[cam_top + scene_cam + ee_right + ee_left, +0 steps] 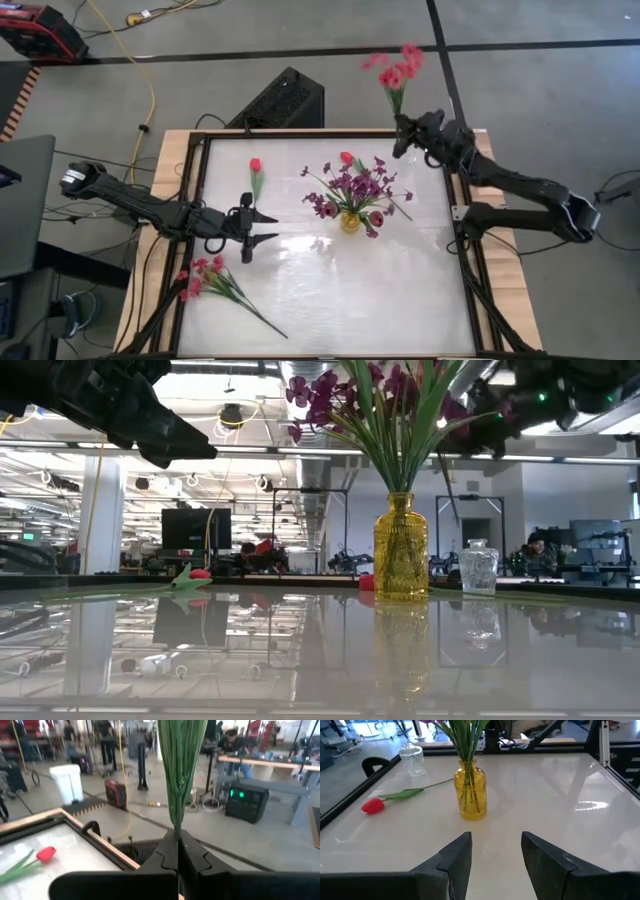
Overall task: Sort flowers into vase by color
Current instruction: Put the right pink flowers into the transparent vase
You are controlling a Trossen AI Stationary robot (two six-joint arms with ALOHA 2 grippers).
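Note:
A yellow glass vase (350, 222) stands mid-table with purple flowers (352, 186) in it. A small clear glass vase (413, 759) stands beyond it. My right gripper (400, 135) is over the table's far edge, shut on a red-pink sprig (395, 68). My left gripper (264, 228) hovers open left of the yellow vase (470, 790). One red tulip (255, 166) lies flat on the table to the left, and another (372, 806) lies by the yellow vase's far side. A second red-pink sprig (205, 277) lies near the near-left corner. My right gripper pinches the red-pink sprig's bundled green stems (177, 822) near their lower end between its two fingers. The sprig is lifted clear. In the high view its blooms (398, 62) reach out past the table's far edge.
A dark frame (190, 190) edges the white tabletop. A black box (283, 100) sits on the floor beyond the far edge. Bare tabletop lies right of and nearer than the yellow vase (400, 290). People sit at desks in the room behind (537, 552).

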